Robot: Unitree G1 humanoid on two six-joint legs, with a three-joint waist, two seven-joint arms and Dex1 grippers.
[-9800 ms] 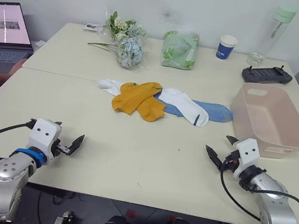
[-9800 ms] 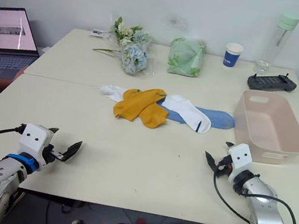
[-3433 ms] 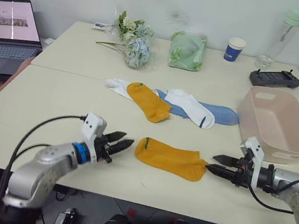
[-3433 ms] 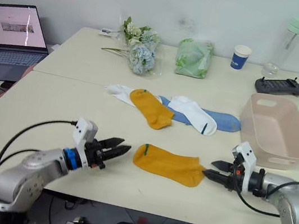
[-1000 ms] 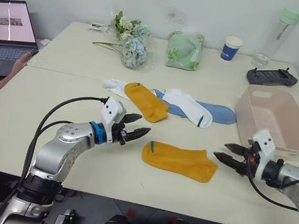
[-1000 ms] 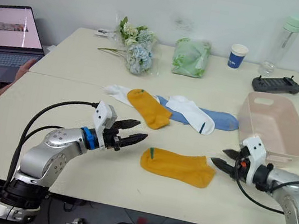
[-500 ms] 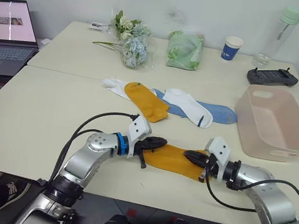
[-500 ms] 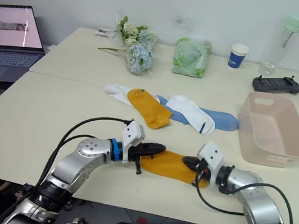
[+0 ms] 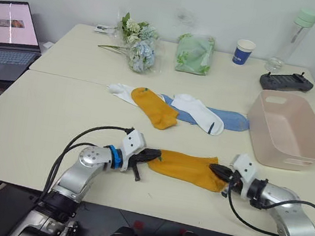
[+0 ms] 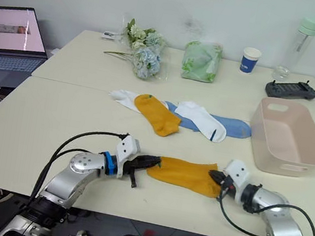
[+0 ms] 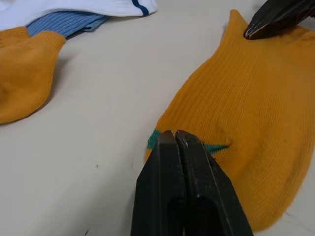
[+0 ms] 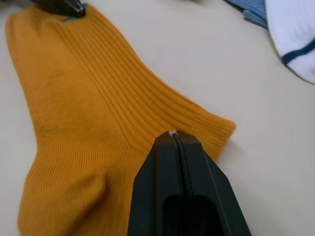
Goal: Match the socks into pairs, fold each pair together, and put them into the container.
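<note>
Pink container (image 9: 290,130) holds nothing; left gripper (image 9: 150,154) and right gripper (image 9: 219,171) both pinch yellow sock (image 9: 188,167).

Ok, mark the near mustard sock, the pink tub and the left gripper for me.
near mustard sock (image 9: 188,167), left eye view, middle of the foot.
pink tub (image 9: 313,159), left eye view, front rim.
left gripper (image 11: 174,137), left wrist view, shut fingertips at the sock's cuff.

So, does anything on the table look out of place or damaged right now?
Nothing stands out. One mustard-yellow sock lies flat, pinched at each end by the left gripper and right gripper. The pink container stands upright and empty.
</note>
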